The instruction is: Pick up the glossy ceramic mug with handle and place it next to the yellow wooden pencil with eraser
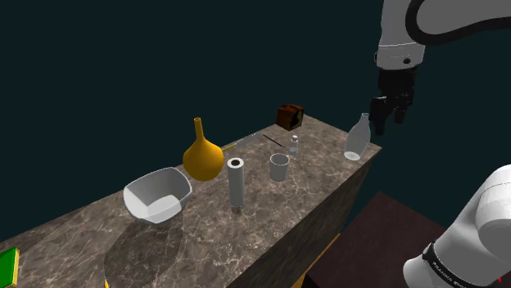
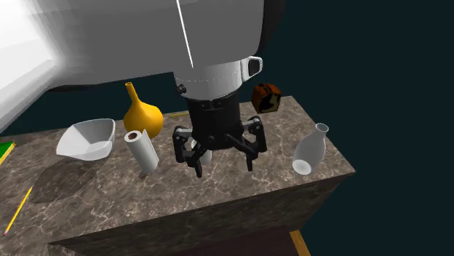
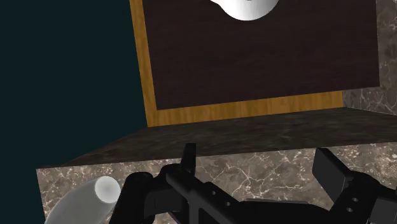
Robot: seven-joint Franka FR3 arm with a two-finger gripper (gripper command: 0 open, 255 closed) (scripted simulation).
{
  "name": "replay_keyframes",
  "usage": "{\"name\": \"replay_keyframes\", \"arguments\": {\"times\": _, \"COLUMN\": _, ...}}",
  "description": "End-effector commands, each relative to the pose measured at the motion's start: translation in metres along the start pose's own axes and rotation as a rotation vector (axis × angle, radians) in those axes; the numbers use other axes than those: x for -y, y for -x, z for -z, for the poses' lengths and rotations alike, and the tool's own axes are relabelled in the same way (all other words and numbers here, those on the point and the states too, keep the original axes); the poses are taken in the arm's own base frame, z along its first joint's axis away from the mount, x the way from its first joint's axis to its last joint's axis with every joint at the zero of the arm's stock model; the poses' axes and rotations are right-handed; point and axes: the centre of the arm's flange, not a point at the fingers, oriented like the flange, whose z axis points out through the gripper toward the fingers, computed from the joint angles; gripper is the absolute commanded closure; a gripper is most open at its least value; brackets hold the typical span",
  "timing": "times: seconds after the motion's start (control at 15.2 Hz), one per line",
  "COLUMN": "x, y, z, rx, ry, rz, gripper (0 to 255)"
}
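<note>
You'll find the mug [image 1: 279, 167] standing upright on the marbled desk [image 1: 82, 237], a plain pale grey cup a little right of the middle. You can't make out its handle from the shoulder view. Nothing touches it. Just to its left a white cylinder [image 1: 236, 182] stands on end, and just beyond it on the far side is a small bottle [image 1: 293, 145]. Further left you have a round orange vase [image 1: 202, 155] with a long neck, then a white bowl [image 1: 157, 195]. A dark brown box [image 1: 289, 116] sits at the far right corner.

The yellow pencil [image 2: 18, 211] lies flat at the near left of the desk, well apart from the mug, with a green thing [image 2: 4, 150] at the left edge beyond it.

A pale flask [image 1: 357, 137] stands at the right end of the desk. Your claw [image 1: 390, 123] hangs in the air above and just right of that flask, well apart from the mug. Its fingers are spread wide with nothing between them, as the second exterior view [image 2: 224, 164] and the wrist view [image 3: 254, 167] both show you. Past the claw, the wrist view catches the flask's base, the end of the desk and the dark, wood-edged stand [image 3: 254, 63].
</note>
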Motion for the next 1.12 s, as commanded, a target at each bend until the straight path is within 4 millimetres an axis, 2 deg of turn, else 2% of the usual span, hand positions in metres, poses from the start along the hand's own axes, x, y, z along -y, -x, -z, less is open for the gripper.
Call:
{"name": "replay_keyframes", "arguments": {"times": 0.0, "x": 0.000, "y": 0.000, "z": 0.000, "rx": 0.000, "ry": 0.000, "rz": 0.000, "gripper": 0}}
{"name": "replay_keyframes", "arguments": {"times": 1.06, "x": 0.053, "y": -0.162, "z": -0.107, "rx": -0.079, "ry": -0.008, "rz": 0.125, "gripper": 0}}
